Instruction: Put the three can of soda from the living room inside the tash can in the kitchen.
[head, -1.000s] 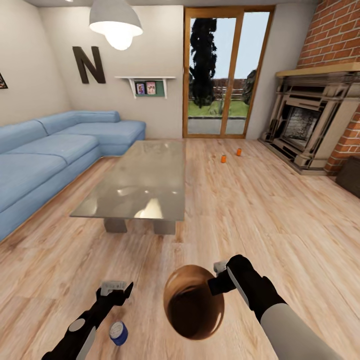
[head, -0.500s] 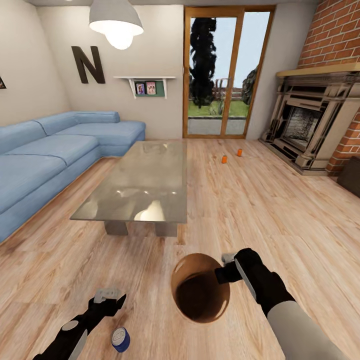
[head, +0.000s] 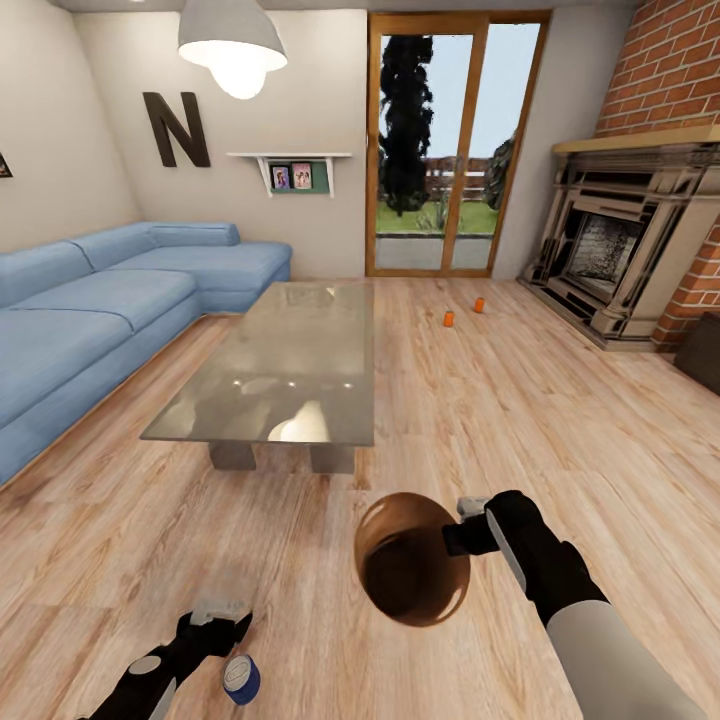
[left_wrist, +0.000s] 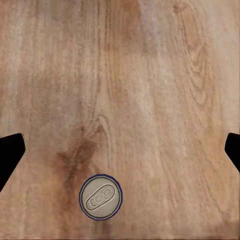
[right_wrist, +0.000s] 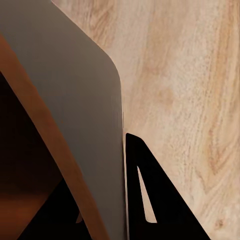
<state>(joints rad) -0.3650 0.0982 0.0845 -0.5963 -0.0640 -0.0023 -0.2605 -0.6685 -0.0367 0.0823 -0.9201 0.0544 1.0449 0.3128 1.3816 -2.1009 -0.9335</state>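
Two orange cans of soda (head: 448, 319) (head: 479, 305) stand on the plank floor far ahead, near the glass doors; the third is the blue one by my left gripper. My right gripper (head: 462, 535) is shut on the rim of the copper-brown trash can (head: 410, 570), holding it tilted above the floor; its wall (right_wrist: 70, 105) is against the dark finger (right_wrist: 147, 200). My left gripper (head: 222, 612) is open, hanging over a blue-sided can with a grey top (head: 240, 680) (left_wrist: 101, 196) that stands on the floor, off-centre between the fingertips (left_wrist: 10, 150).
This is the living room. A glass-topped low table (head: 290, 370) stands ahead to the left, with the blue sofa (head: 100, 310) beyond it. The fireplace (head: 620, 250) is at the right and the wood-framed glass doors (head: 450, 150) at the back. Open floor leads to the orange cans.
My right arm has carried the trash can to the right and a little higher, tilting it. My left arm has drawn back toward me, staying over the blue can.
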